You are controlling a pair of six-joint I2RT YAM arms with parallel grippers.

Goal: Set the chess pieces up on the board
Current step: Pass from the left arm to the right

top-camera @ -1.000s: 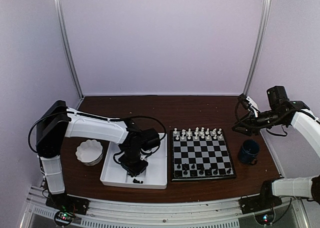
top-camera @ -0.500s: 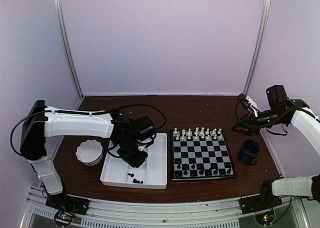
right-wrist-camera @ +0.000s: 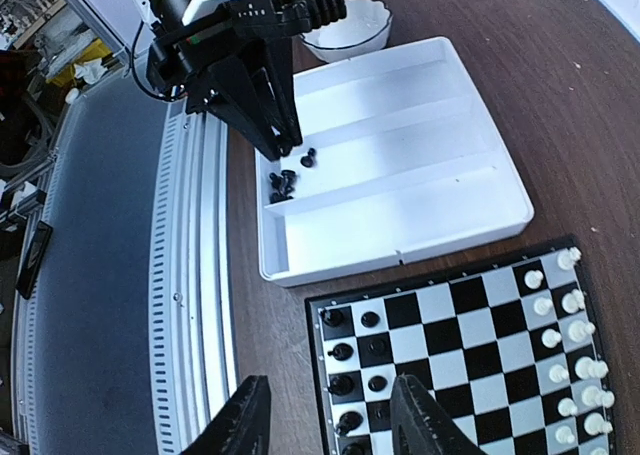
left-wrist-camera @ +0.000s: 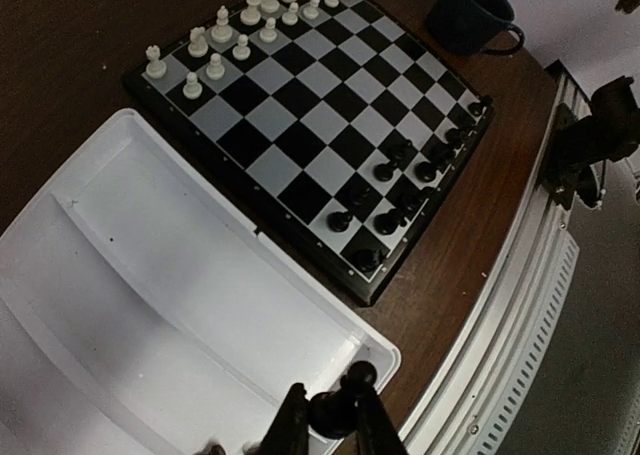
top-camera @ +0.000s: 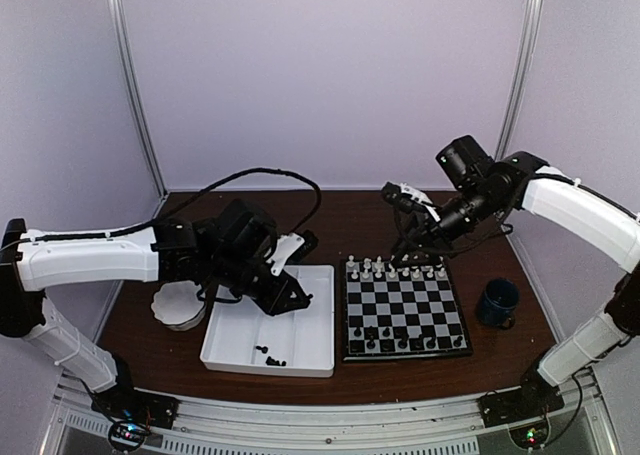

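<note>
The left end effector [left-wrist-camera: 330,415] is nearly closed, pinching a black piece [left-wrist-camera: 357,377] between its fingers. It hangs over the near right part of the tray [left-wrist-camera: 150,235], probably because the leftover black pieces [top-camera: 270,355] lie loose in the tray's near compartment. The board [left-wrist-camera: 300,125] sits on the desk [top-camera: 330,215] just right of the tray, so the held piece is to the board's left and not yet over any square. White pieces [top-camera: 395,267] fill the far rows. The black rows [top-camera: 400,340] on the near side look incomplete, which is likely where this piece belongs. The right end effector [right-wrist-camera: 335,425] hovers above the board's far edge with its fingers spread wide, holding nothing, seemingly clear of the left arm's path.
</note>
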